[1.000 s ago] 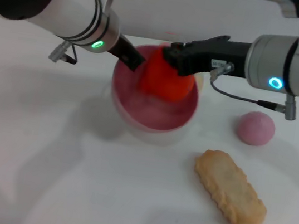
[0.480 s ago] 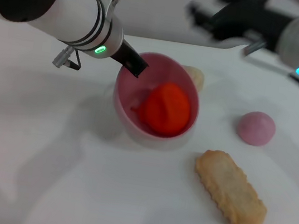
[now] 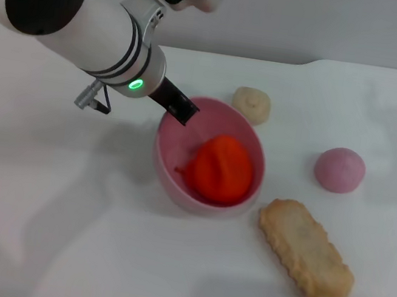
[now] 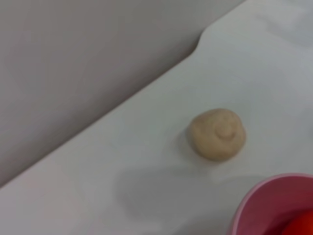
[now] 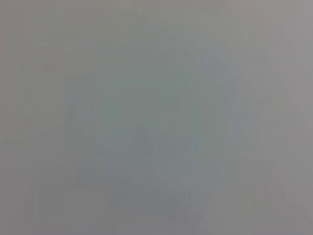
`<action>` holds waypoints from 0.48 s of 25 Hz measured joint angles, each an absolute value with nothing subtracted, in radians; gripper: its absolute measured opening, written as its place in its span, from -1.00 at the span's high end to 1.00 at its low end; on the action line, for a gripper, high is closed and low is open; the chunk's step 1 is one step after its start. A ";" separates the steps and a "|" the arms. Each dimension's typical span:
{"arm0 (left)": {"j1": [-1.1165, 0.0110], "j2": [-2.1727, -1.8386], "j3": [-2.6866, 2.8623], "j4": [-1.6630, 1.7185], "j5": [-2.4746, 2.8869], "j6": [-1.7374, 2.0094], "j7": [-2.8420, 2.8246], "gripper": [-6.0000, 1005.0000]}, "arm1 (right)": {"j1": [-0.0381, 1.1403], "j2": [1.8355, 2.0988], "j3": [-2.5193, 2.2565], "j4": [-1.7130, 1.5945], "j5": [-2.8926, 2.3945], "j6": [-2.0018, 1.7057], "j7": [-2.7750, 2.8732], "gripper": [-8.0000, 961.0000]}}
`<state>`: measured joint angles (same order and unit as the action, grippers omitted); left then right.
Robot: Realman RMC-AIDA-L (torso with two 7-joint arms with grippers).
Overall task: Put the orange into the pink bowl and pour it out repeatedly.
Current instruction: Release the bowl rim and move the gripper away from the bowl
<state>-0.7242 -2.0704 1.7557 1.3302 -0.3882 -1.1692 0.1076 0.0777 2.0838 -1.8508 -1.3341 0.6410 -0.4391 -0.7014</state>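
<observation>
White table against a plain grey wall

The white table [image 3: 57, 247] fills nearly the whole head view, smooth and matte, with soft grey shadows lying across it from 7 to 10 o'clock. Its far edge runs along the top toward 12 o'clock and steps back in a rounded notch toward 1 o'clock, where the tabletop reaches farther. Behind that edge stands a plain grey wall [image 3: 292, 21], bare and evenly lit. The left wrist view shows the same notched edge against the wall. The light is diffuse, without hard glare.
</observation>
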 joint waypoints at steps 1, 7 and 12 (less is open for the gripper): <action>-0.724 -2.070 1.756 1.330 -0.388 -1.169 0.108 0.91 | 0.070 2.084 -1.867 -1.313 0.640 -0.505 -0.699 -0.24; -0.725 -2.071 1.749 1.317 -0.470 -1.150 0.107 0.91 | 0.039 2.086 -1.900 -1.265 0.657 -0.571 -0.668 -0.25; -0.737 -2.070 1.734 1.266 -0.508 -1.121 0.103 0.90 | 0.039 2.082 -1.905 -1.242 0.661 -0.561 -0.628 -0.25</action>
<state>-0.7369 -2.0702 1.7343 1.2661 -0.5082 -1.1214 0.1030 0.0394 2.0824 -1.9052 -1.2423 0.6613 -0.5612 -0.6282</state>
